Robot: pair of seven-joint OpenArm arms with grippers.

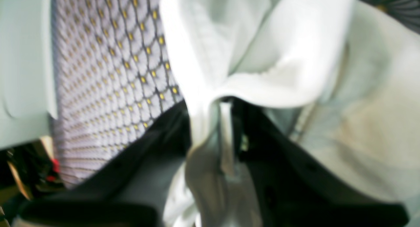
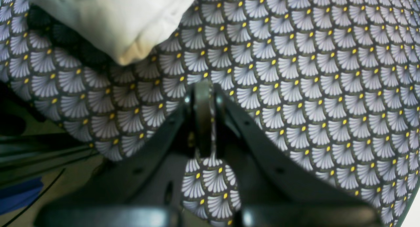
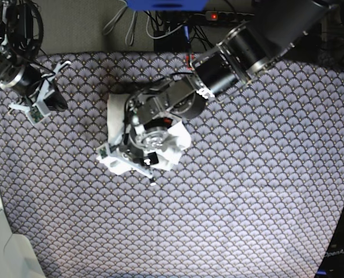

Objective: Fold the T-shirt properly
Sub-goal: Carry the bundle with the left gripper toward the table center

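The T-shirt (image 3: pixel 180 142) is a bunched white heap left of the table's middle, largely covered by my left arm. In the left wrist view a bright fold of the T-shirt (image 1: pixel 279 56) rises straight from the black jaws, and my left gripper (image 1: pixel 226 122) is shut on that pinch of cloth. From above, the left gripper (image 3: pixel 134 159) sits on the heap's front-left part. My right gripper (image 3: pixel 55 104) rests far off at the table's back-left, shut with nothing in it (image 2: pixel 203 99). A pale corner of the T-shirt (image 2: pixel 115 20) shows ahead of it.
A purple-grey scale-patterned cloth (image 3: pixel 247 191) covers the table. Cables and a power strip (image 3: pixel 218 16) run behind the back edge. A pale object (image 3: pixel 1 243) stands at the front-left corner. The table's edge and the dark floor (image 2: pixel 29 154) lie close beside the right gripper.
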